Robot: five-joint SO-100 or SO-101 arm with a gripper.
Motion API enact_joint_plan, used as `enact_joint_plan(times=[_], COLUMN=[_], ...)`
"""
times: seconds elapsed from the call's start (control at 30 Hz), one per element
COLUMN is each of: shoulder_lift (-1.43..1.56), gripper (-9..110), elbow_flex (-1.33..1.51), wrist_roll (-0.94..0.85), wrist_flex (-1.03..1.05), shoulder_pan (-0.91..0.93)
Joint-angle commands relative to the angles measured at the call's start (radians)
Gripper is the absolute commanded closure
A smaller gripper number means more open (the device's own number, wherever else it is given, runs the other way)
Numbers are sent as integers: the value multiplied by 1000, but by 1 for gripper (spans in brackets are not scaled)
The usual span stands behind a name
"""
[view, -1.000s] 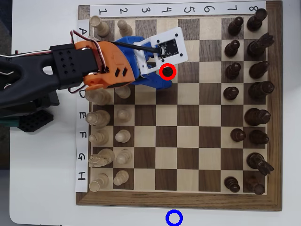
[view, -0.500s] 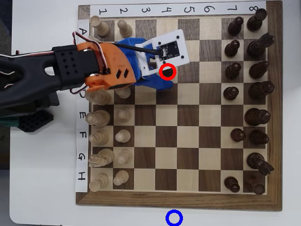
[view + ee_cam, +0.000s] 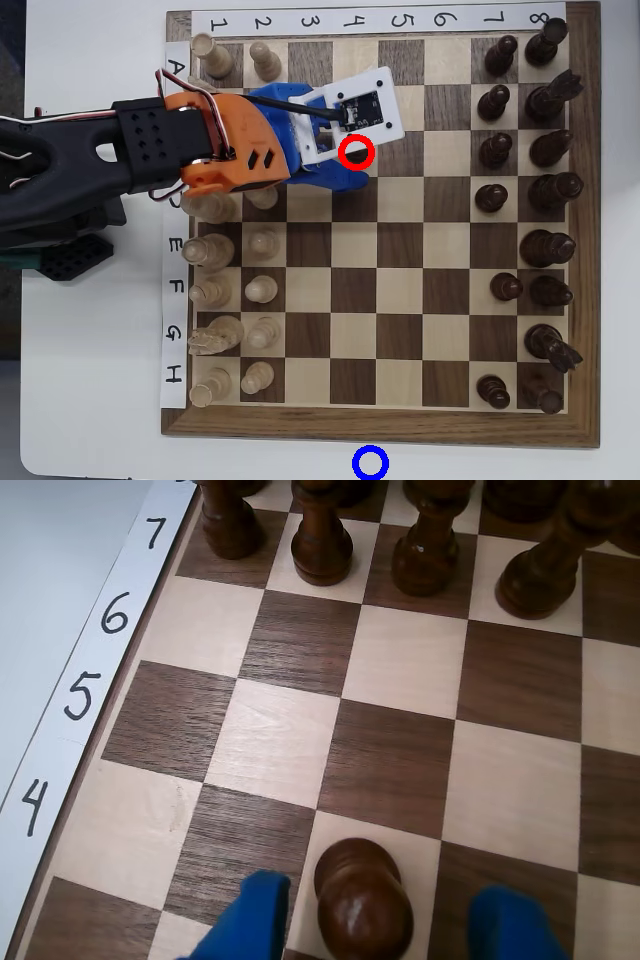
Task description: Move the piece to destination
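gripper point(image 3: 375, 925) closing, blue fingers point(image 3: 250, 910) straddling pawn point(image 3: 362, 900), no contact | pawn bottom centre of wrist view | blue ring point(image 3: 370, 463) bottom centre overhead, off board point(image 3: 580, 430)

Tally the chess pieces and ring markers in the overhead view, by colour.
Dark-brown pieces: 15, counting the pawn inside the red ring
Pale pieces: 12 visible; the arm may hide more
Red ring: 1
Blue ring: 1
Total: 29 visible
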Motion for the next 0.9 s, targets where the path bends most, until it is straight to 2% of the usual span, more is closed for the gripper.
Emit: enact_joint_plan(times=[0.0, 0.23, 0.33, 0.87], shoulder_lift=[23, 18, 15, 14], gripper=[81, 83, 90, 101], elbow_flex=[-153, -175, -189, -216], wrist_roll=[193, 212, 270, 360], wrist_flex=[-61, -60, -15, 26], shoulder_pan=[31, 23, 21, 43])
